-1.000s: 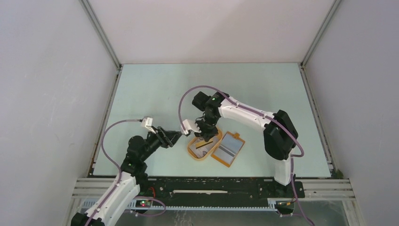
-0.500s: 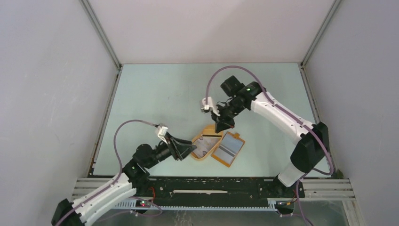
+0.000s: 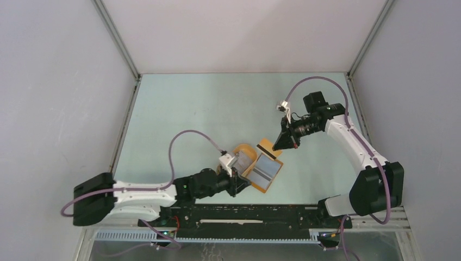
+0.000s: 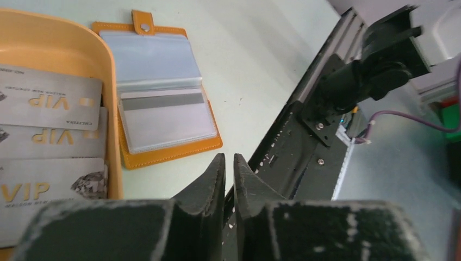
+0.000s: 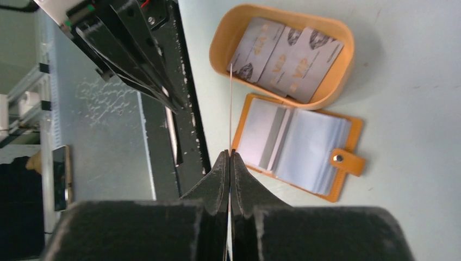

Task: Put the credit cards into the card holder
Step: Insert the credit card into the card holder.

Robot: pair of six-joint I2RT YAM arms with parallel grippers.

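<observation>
The card holder (image 3: 265,175) (image 4: 157,109) (image 5: 293,141) lies open and flat, orange with clear sleeves, one striped card in a sleeve. Just left of it the oval orange tray (image 3: 240,148) (image 4: 111,109) (image 5: 223,32) holds three credit cards (image 4: 49,98) (image 5: 282,54) printed VIP. My right gripper (image 3: 278,144) (image 5: 229,154) hovers above the holder's far edge, shut on one credit card (image 3: 265,145) (image 5: 230,109), seen edge-on in the right wrist view. My left gripper (image 3: 239,182) (image 4: 229,157) sits low at the tray's near side. Its jaws stand a narrow slit apart with nothing between them.
The black base rail (image 3: 244,215) (image 4: 304,136) runs along the near edge right behind the left gripper. White walls (image 3: 65,109) close in the sides and back of the pale green table (image 3: 206,109). The left arm (image 3: 141,193) lies stretched along the near edge.
The right arm pulled back and to the right from the tray with a card in its jaws. The left arm swung down along the near edge toward the tray, its jaws narrowing.
</observation>
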